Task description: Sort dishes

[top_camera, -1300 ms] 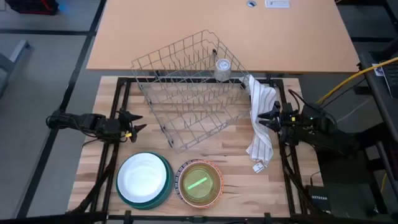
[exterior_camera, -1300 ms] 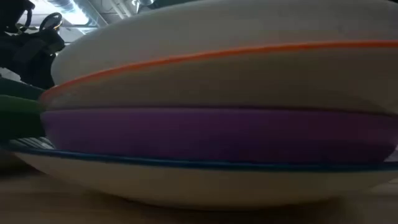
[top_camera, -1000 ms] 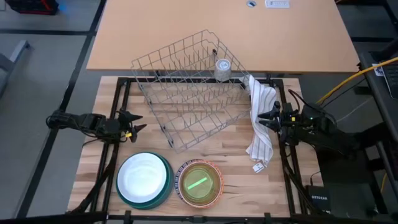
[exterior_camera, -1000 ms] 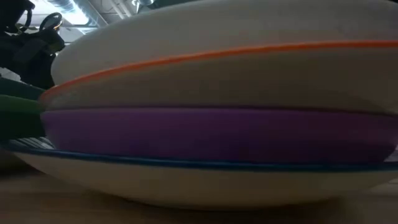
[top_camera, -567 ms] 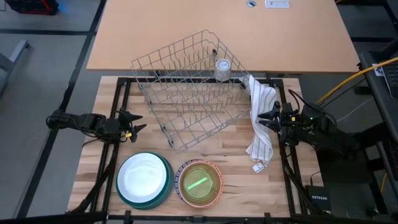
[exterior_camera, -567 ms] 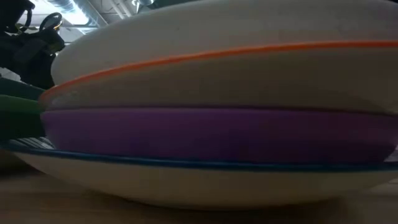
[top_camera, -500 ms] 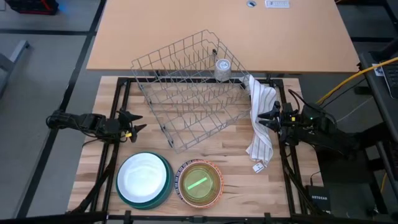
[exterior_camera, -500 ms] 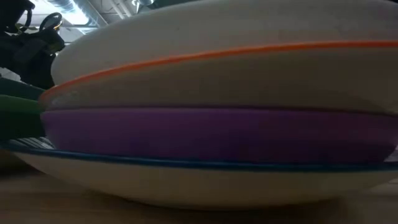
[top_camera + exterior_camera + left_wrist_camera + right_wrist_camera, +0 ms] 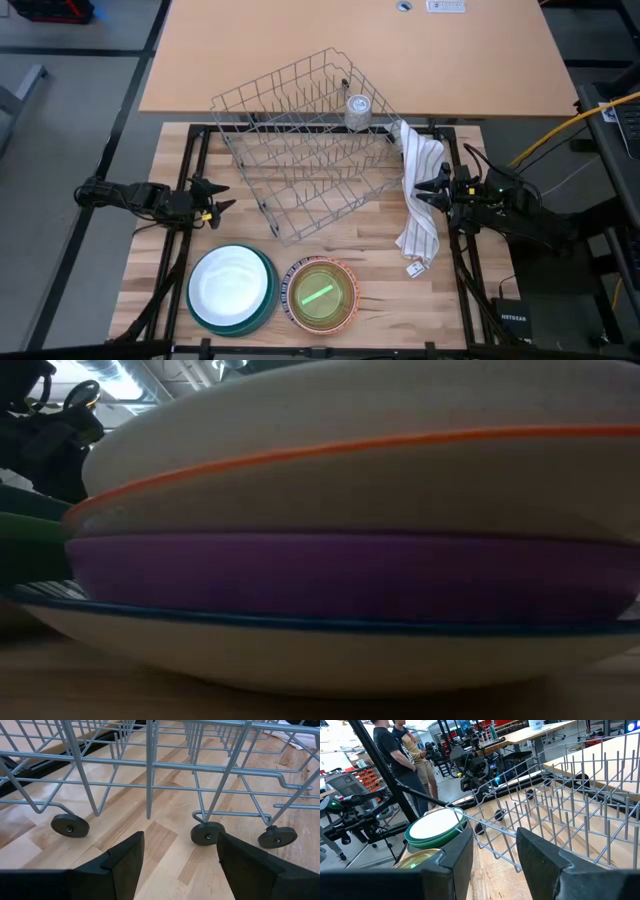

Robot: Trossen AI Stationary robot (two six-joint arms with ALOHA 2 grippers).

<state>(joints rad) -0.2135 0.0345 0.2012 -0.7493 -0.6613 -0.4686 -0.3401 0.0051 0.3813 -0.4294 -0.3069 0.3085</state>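
Wooden table (image 9: 370, 250): lower centre of the high view, framed by black rails; a larger tan tabletop (image 9: 300, 50) fills the upper part of that view.

Wire rack (image 9: 305, 150): grey, empty but for a glass near its back right corner, set askew at centre of the high view. Its small dark feet are seen resting on the wood in the left wrist view.

White striped cloth (image 9: 420, 195): draped at the rack's right end, trailing toward lower right; a small tag is seen at its lower end, writing not readable.

Large dish stack (image 9: 232, 288): lower left of the high view; a white plate is seen on top, with a teal rim under it. In the right wrist view a green rim shows beneath the white top (image 9: 436, 826).

Small dish stack (image 9: 322, 293): just right of the large stack, lower centre; a clear green dish (image 9: 320, 295) is on top inside an orange-patterned rim. In the low view an orange-edged white dish (image 9: 360, 470), a purple dish (image 9: 340, 575) and a white blue-rimmed dish (image 9: 330, 650) are seen stacked.

Left gripper (image 9: 218, 197): mid-left of the high view, near the rack's left corner, fingers spread apart, nothing held.

Right gripper (image 9: 424, 189): mid-right, beside the cloth, fingers parted, nothing held.

Two people (image 9: 400, 755): standing in the room, upper left of the right wrist view.

Black box (image 9: 512, 322): lower right of the high view; small white lettering present, reading NETGEAR.
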